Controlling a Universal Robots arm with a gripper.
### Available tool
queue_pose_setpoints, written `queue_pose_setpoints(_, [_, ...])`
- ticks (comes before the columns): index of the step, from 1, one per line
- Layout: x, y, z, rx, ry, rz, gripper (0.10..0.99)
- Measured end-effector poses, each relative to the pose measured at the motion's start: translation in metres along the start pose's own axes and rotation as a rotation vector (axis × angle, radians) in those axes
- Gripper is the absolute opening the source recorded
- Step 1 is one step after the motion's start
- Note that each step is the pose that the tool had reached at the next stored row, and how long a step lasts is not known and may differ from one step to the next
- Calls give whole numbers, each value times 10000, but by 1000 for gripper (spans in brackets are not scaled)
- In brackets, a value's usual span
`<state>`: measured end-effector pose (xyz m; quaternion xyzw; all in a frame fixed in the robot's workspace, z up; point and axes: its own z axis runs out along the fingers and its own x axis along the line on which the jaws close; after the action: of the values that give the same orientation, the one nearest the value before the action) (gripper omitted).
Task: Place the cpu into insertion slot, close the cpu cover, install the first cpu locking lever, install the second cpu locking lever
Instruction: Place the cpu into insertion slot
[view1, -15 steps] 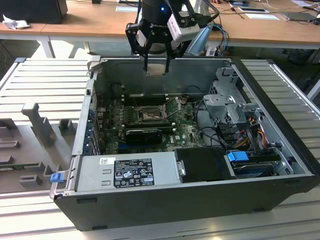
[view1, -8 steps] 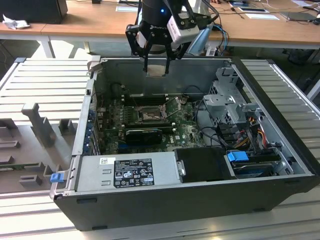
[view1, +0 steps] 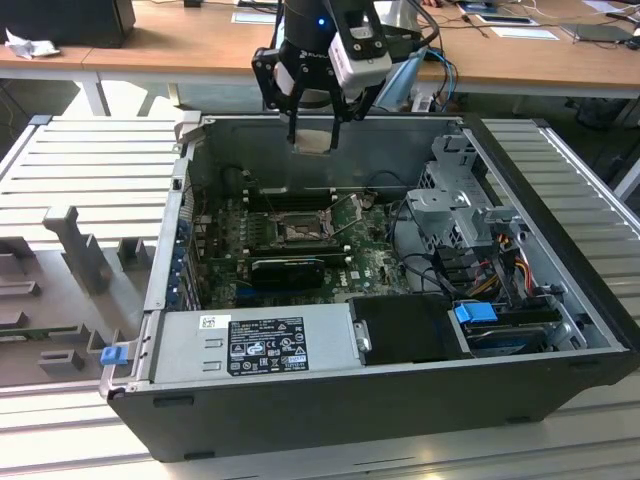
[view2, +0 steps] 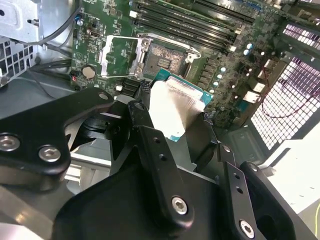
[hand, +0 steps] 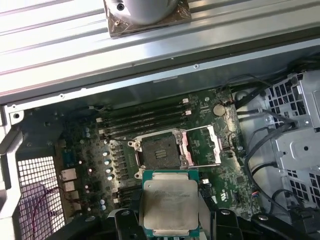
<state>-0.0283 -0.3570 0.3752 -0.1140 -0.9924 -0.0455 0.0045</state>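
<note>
My gripper (view1: 314, 128) hangs above the far wall of the open computer case, shut on the cpu (view1: 315, 141), a flat square chip with a pale silvery top. Both wrist views show the cpu (hand: 169, 202) (view2: 176, 107) held flat between the black fingers (view2: 141, 114). The insertion slot (hand: 159, 151) (view2: 165, 57) (view1: 300, 232) lies bare on the green board below, well apart from the chip. The cpu cover (hand: 202, 146) (view2: 119, 56) is swung open beside the slot. A thin wire lever (view2: 193, 50) stands raised at the slot's edge.
Memory slots (hand: 142, 122) run along the board near the slot. A black heatsink block (view1: 287, 268) sits nearer the power supply (view1: 255, 345). A metal drive cage (view1: 455, 200) with cables stands at the exterior view's right. The case walls (view1: 330, 122) ring the board.
</note>
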Motion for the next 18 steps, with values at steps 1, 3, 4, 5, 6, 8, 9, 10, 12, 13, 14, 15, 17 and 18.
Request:
queue_pose_setpoints(1, [0, 0, 0, -1, -6, 68, 529])
queue_pose_setpoints(3, [0, 0, 0, -4, -16, 179, 529])
queue_pose_setpoints(4, [0, 0, 0, -4, -19, 211, 529])
queue_pose_setpoints(5, [0, 0, 0, -4, -21, 241, 529])
queue_pose_setpoints(6, [0, 0, 0, -6, -27, 296, 529])
queue_pose_setpoints(8, [0, 0, 0, -10, -45, 501, 529])
queue_pose_setpoints(9, [0, 0, 0, -11, -49, 548, 529])
queue_pose_setpoints(10, [0, 0, 0, -11, -52, 583, 529])
queue_pose_setpoints(12, [0, 0, 0, -12, -56, 627, 529])
queue_pose_setpoints(13, [0, 0, 0, -12, -57, 640, 529])
queue_pose_setpoints(14, [0, 0, 0, -13, -61, 677, 529])
queue_pose_setpoints(15, [0, 0, 0, -13, -64, 713, 529])
queue_pose_setpoints(17, [0, 0, 0, -14, -68, 759, 529])
queue_pose_setpoints(18, [0, 0, 0, -16, -72, 802, 529])
